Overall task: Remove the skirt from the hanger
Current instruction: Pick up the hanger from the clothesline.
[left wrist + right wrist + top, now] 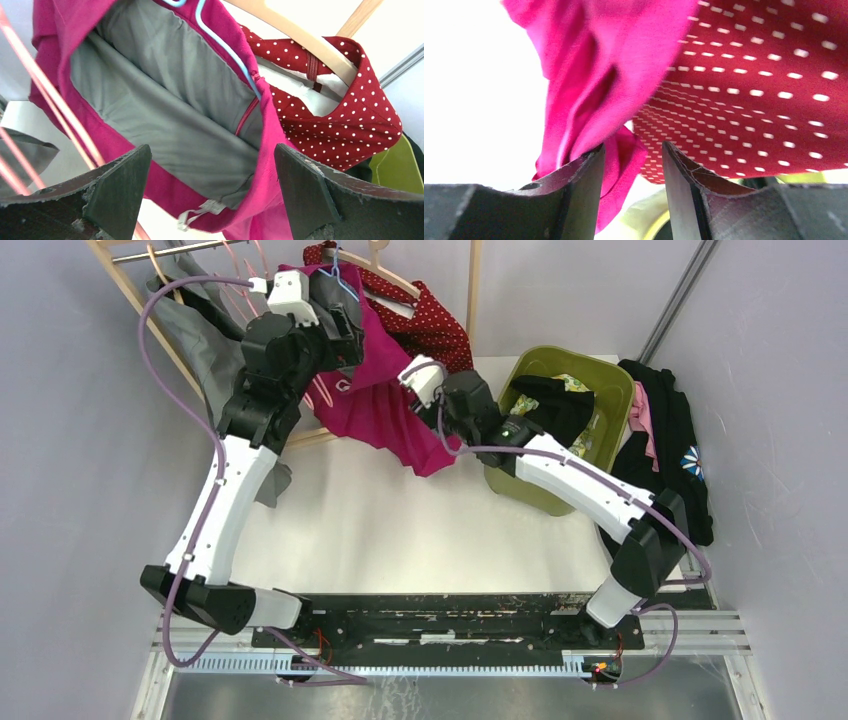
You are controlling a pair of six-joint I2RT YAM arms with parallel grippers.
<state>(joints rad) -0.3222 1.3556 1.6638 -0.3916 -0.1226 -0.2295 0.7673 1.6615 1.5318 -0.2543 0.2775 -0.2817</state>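
Green basket (608,430) holds dark clothes (555,405); left jaws gape wide, right jaws half-closed around skirt (589,75) fabric.

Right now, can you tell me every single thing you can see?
skirt: one, bright pink, hanging at the back
hanger: one, light blue, in the skirt's waist
dotted garment: one, red with white dots, right of the skirt
grey garment: one, grey, far left
basket: one, green, table's right, clothes inside
black clothes: pile, black, beside basket
table: one, white, underneath
left gripper: one, black, open at the skirt's waist
right gripper: one, black, jaws apart around the skirt's hem
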